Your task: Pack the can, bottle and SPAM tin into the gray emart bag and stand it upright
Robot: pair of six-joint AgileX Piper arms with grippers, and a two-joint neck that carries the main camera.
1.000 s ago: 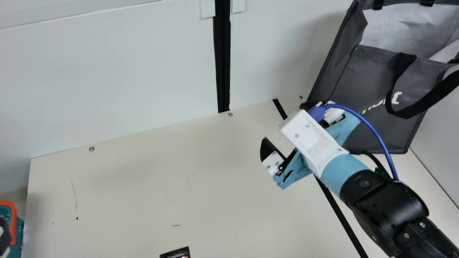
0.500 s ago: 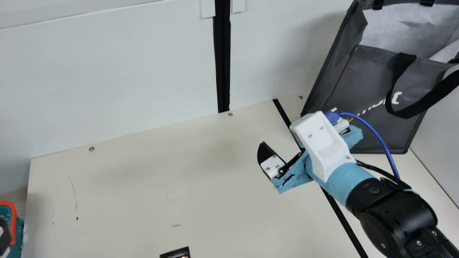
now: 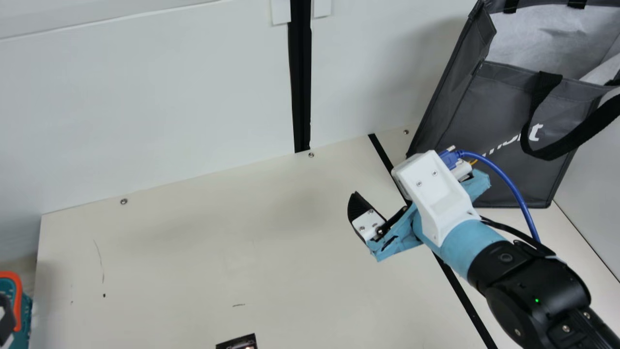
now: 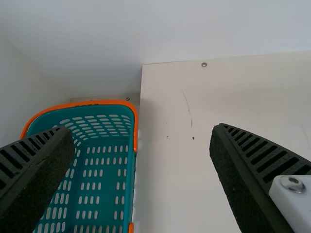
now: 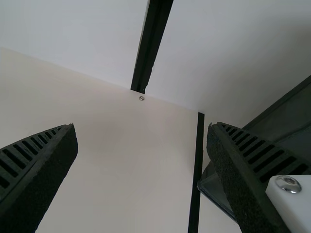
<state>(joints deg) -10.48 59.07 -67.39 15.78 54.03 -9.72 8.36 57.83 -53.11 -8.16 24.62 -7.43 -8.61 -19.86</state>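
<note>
The gray emart bag [image 3: 508, 106] stands at the back right in the main view, its mouth open and black handles hanging out. My right gripper [image 3: 368, 222] is in front of the bag's lower left part, one finger hidden behind the white wrist housing. In the right wrist view, my right gripper [image 5: 142, 128] is open with nothing between its fingers, and part of the bag [image 5: 291, 116] lies beyond one finger. A dark bit of my left gripper [image 3: 6, 317] shows at the main view's left edge. In its wrist view, my left gripper [image 4: 140, 128] is open and empty.
A teal basket [image 4: 127, 179] with an orange rim stands beside the table's left edge. A small dark printed thing [image 3: 237, 342] is cut off by the main view's bottom edge. White walls border the cream table [image 3: 193, 252] at the back and right.
Compared with the earliest picture, my right arm has shifted slightly toward the main view's lower right, its wrist housing turning a little. It has held still since the middle picture. The bag has stayed put.
</note>
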